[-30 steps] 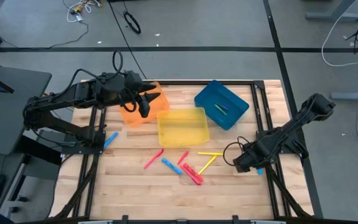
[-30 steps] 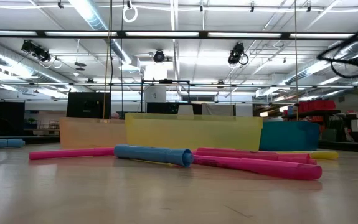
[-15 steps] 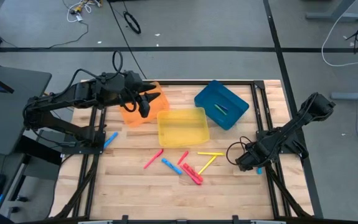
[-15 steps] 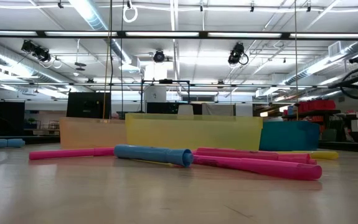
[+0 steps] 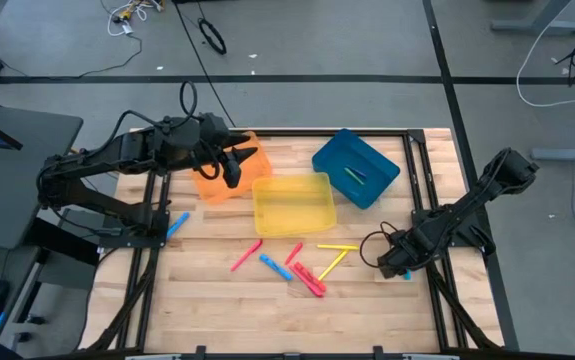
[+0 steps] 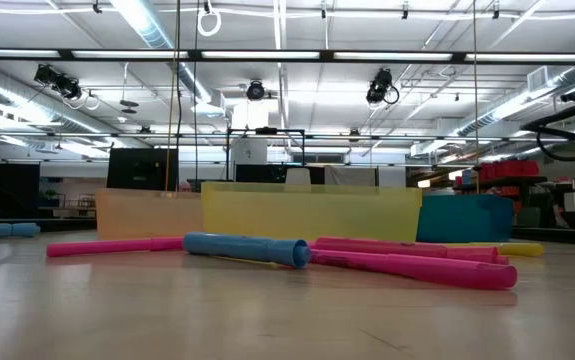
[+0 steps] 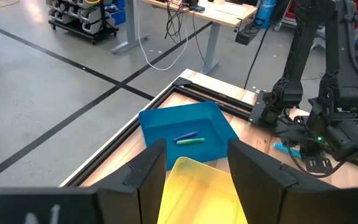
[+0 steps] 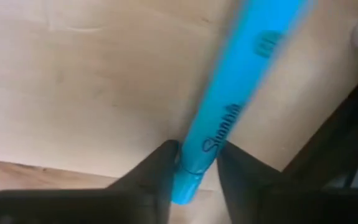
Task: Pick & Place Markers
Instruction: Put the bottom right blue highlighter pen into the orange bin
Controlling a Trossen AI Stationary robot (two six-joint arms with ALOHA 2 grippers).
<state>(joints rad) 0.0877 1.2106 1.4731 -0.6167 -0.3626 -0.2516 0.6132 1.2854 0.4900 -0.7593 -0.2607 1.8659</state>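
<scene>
Several markers lie loose on the wooden table: red (image 5: 246, 256), blue (image 5: 274, 267), pink (image 5: 308, 279) and yellow (image 5: 337, 246). In the low view they show as pink (image 6: 417, 268) and blue (image 6: 247, 248) sticks. My right gripper (image 5: 395, 266) is low by the table's right edge, shut on a blue marker (image 8: 228, 112) that lies flat on the wood. My left gripper (image 5: 232, 170) hovers open over the orange tray (image 5: 212, 188) with nothing between its fingers (image 7: 147, 171). My right gripper pinches the blue marker near one end (image 8: 194, 158) between its two fingers (image 8: 160, 168). The fingers come from above, pointing down, and lie across the marker. The marker rests along its length on the table.
A yellow tray (image 5: 267, 185) stands at the middle back. A blue tray (image 5: 327, 155) at the back right holds a green and a purple marker (image 7: 188, 138). Another blue marker (image 5: 177, 224) lies by the left frame rail. Black frame rails (image 5: 422, 215) run along the table's edges.
My right arm has come down a little by the table's right edge, toward the blue marker there.
</scene>
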